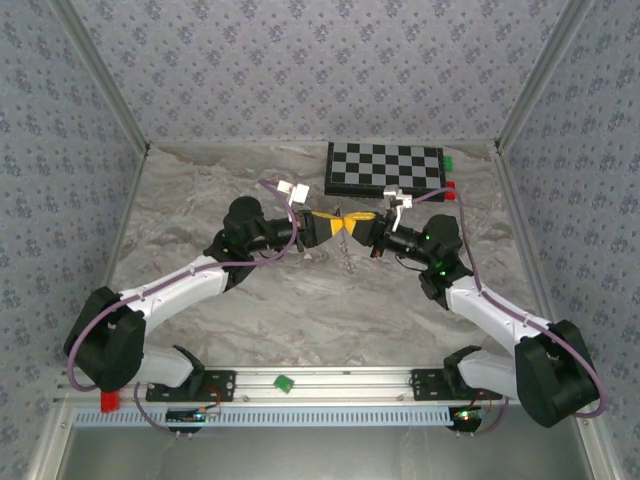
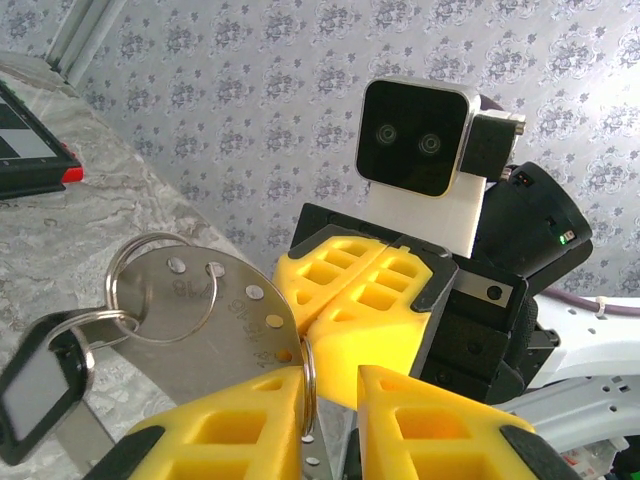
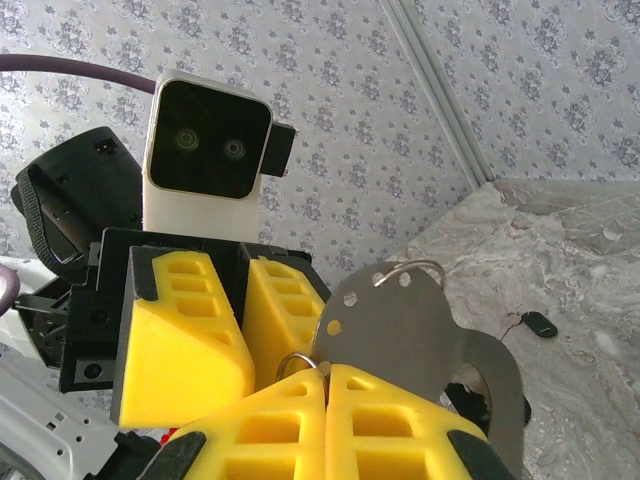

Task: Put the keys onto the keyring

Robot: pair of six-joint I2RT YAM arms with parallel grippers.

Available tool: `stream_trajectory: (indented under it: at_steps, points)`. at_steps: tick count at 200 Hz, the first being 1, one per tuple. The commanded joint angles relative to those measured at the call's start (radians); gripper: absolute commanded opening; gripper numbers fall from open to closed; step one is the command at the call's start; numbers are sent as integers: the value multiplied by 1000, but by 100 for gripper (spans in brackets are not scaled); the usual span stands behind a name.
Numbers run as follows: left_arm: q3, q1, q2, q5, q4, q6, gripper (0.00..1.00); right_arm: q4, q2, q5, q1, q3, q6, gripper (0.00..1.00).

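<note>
My two grippers meet tip to tip above the middle of the table. The right gripper [image 3: 325, 375] [image 1: 358, 228] is shut on a thin silver keyring [image 3: 300, 362], which is threaded through a round steel plate with holes [image 3: 400, 320]. The left gripper [image 2: 335, 385] [image 1: 330, 226] stands slightly open around the same keyring [image 2: 308, 385]; the ring lies against one finger [image 2: 230, 420] and the other finger stays clear. A second ring [image 2: 165, 290] on the plate [image 2: 200, 320] carries a dark-headed key [image 2: 40, 385]. Another small dark-headed key [image 3: 538, 323] lies on the table.
A checkerboard [image 1: 385, 167] lies at the back, with a green block [image 1: 448, 160] and a red block [image 1: 452, 190] at its right end. A green block [image 1: 284, 382] sits on the front rail and a red one [image 1: 108, 400] at the front left. Patterned walls enclose the table.
</note>
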Motion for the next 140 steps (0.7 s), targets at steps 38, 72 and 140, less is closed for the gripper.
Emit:
stream_trajectory:
  at_steps: [38, 72, 140]
  points:
    - [31, -2, -7, 61, 95, -20, 14, 18, 9, 1, -8, 8, -3, 0]
    - [32, -3, -6, 50, 86, -18, 4, 18, 6, -2, -8, 7, -3, 0]
    - [35, 1, -7, -22, -30, 60, 0, 6, -17, -1, -8, 4, -9, 0]
